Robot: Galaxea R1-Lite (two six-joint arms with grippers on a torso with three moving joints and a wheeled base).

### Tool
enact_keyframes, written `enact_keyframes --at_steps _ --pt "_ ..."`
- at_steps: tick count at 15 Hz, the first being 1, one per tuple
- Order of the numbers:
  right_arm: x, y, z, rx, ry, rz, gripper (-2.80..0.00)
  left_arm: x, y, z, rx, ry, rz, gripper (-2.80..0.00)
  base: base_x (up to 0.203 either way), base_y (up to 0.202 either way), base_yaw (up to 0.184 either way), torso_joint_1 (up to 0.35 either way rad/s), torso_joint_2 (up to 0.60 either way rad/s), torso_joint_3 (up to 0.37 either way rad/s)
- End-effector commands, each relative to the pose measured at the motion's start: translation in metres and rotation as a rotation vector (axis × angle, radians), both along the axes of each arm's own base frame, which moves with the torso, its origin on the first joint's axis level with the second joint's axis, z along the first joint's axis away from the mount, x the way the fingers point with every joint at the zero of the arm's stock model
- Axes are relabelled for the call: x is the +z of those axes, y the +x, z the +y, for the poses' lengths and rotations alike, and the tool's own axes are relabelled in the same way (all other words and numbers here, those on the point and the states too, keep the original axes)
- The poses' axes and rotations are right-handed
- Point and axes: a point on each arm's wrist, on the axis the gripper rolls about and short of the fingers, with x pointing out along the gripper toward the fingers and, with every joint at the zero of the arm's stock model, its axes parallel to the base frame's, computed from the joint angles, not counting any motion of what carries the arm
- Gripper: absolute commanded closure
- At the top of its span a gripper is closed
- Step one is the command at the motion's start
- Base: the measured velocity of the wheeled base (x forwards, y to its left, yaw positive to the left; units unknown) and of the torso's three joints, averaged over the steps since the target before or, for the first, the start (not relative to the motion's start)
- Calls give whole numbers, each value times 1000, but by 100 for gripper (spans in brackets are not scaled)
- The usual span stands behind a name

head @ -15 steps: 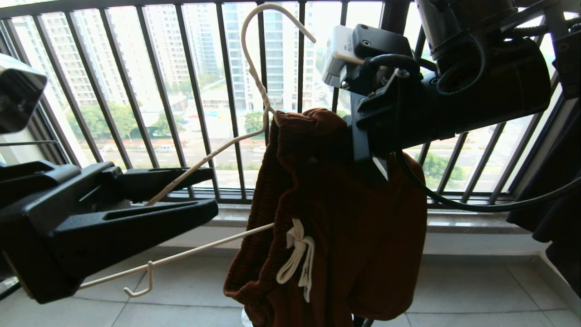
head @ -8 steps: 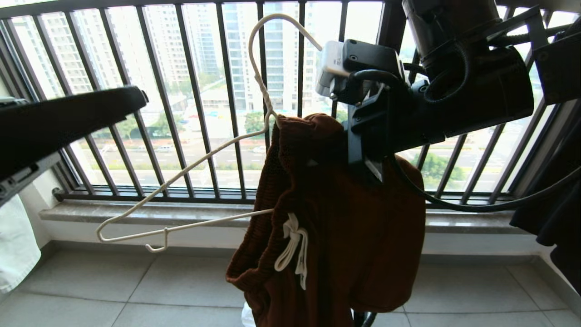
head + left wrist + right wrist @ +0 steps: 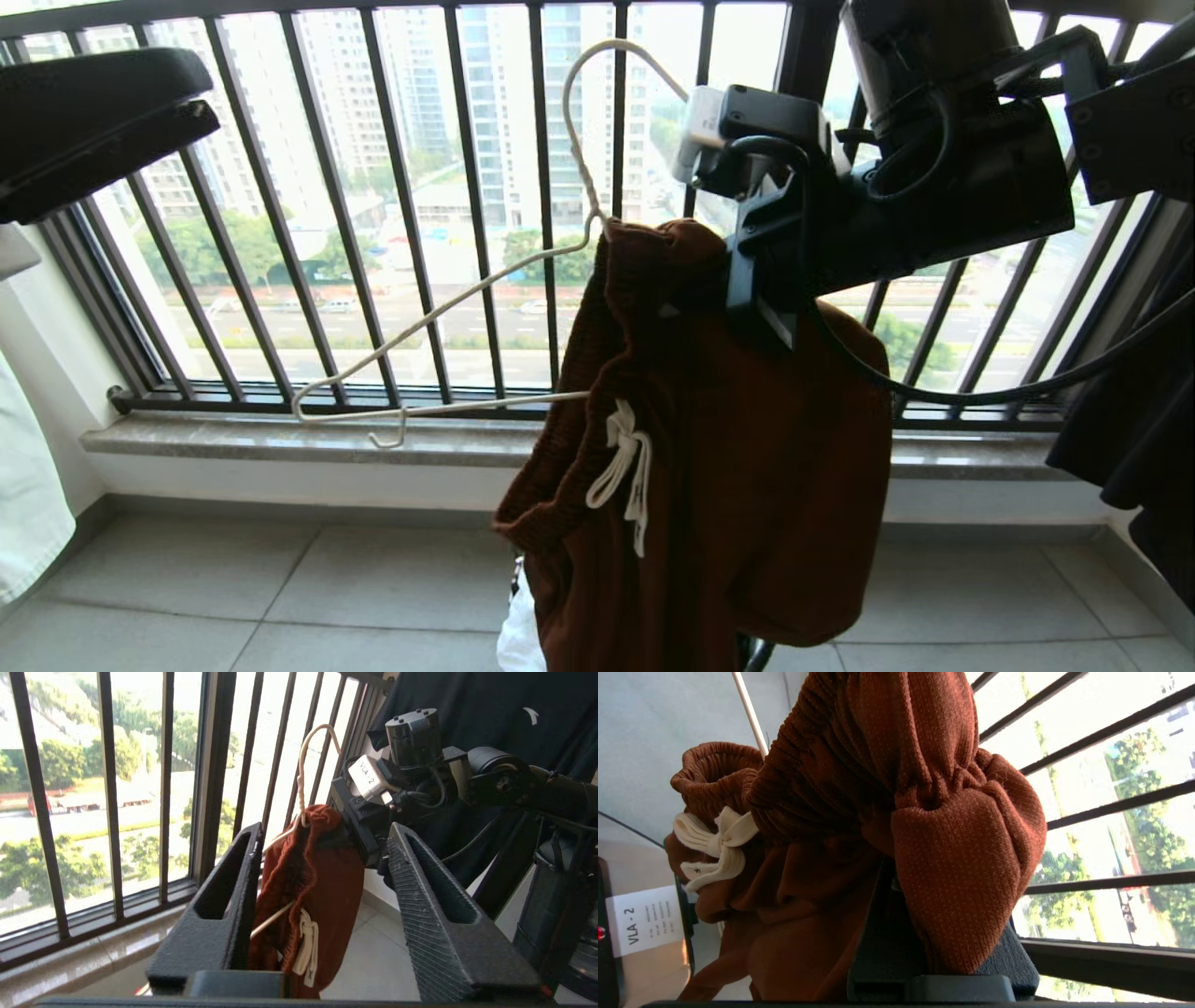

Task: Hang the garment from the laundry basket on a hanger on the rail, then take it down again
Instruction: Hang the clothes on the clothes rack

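The black balustrade [image 3: 411, 215] of vertical bars spans the background above a grey stone sill [image 3: 280, 439] and a tiled floor [image 3: 280, 597]. In front of it the garment [image 3: 709, 467], rust-brown shorts, hangs bunched in mid-air; its gathered waistband is draped over one half of the hanger [image 3: 448, 317] and its white drawstring [image 3: 627, 471] dangles at the front. The right claw [image 3: 761, 308] enters from the upper right and is clamped together on the top of the garment; whether it also pinches the hanger wire beneath the cloth cannot be determined, since the fabric covers that area. The bare half of the hanger projects toward the robot's left, free of any support, with its notch hook pointing down and its long hook upright in front of the bars. The left claw [image 3: 322, 905] is raised at the upper left, well apart from the hanger, its fingers [image 3: 434, 914] spread and holding nothing. A white cloth [image 3: 28, 504] shows at the left edge.
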Motion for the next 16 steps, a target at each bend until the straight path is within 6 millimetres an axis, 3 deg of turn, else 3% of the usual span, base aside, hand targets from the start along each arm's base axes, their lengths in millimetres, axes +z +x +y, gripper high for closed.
enact_keyframes --at_steps 1,4,5,9,13,16 --pt "0 7 -11 -41 4 7 0 7 0 0 -2 41 130 0 0 0 0 0 0 0" --pt "3 16 -24 -99 24 8 0 17 -5 0 -24 124 375 0 0 0 0 0 0 0" --pt "5 17 -28 -112 33 -4 0 15 1 -7 -54 162 464 0 0 0 0 0 0 0" --pt "14 25 -31 -141 101 -71 0 -13 54 -38 -107 200 728 0 0 0 0 0 0 0" --pt "17 26 -32 -156 126 -84 0 -37 83 -60 -126 230 869 0 0 0 0 0 0 0" --pt "17 29 -38 -174 127 -87 0 -51 110 -73 -23 133 965 0 0 0 0 0 0 0"
